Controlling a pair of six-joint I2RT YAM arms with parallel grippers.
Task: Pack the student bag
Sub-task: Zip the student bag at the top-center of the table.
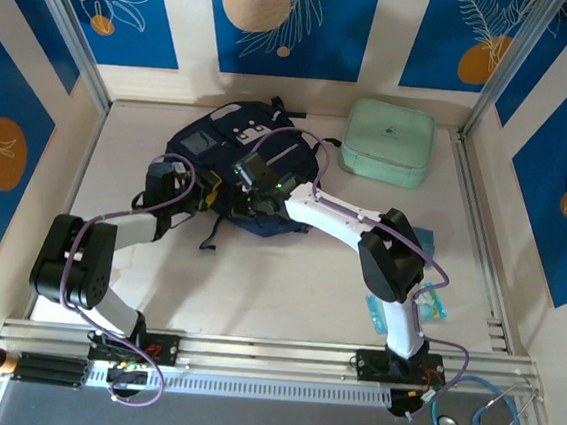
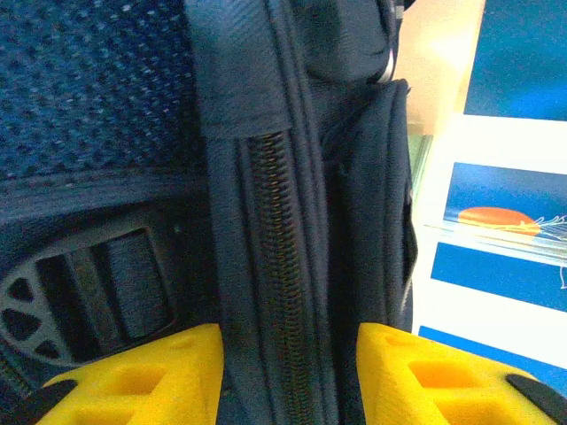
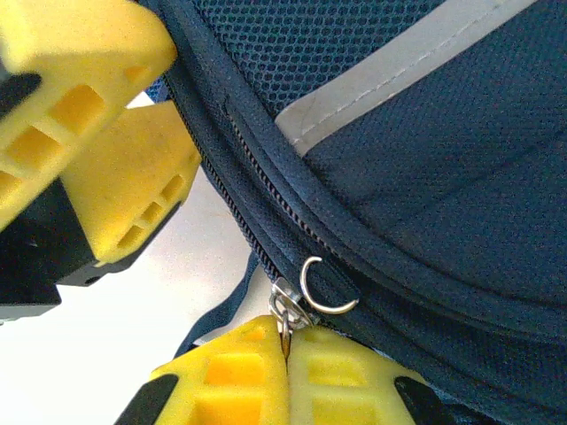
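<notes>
Top external: pale table (image 1: 256,290) w/ student bag (image 1: 220,136); blue leaf-print walls (image 1: 282,22).

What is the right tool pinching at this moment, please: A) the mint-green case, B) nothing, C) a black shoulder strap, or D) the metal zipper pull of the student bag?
D: in the right wrist view the right tool is closed on the metal zipper pull of the student bag.

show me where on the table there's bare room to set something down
Biggest bare patch: the table in front of the bag, between the left arm and right arm. A smaller strip lies back left, between bag and wall. Crowded: the bag's near edge, where both arms reach in, and back right, with the mint case.
</notes>
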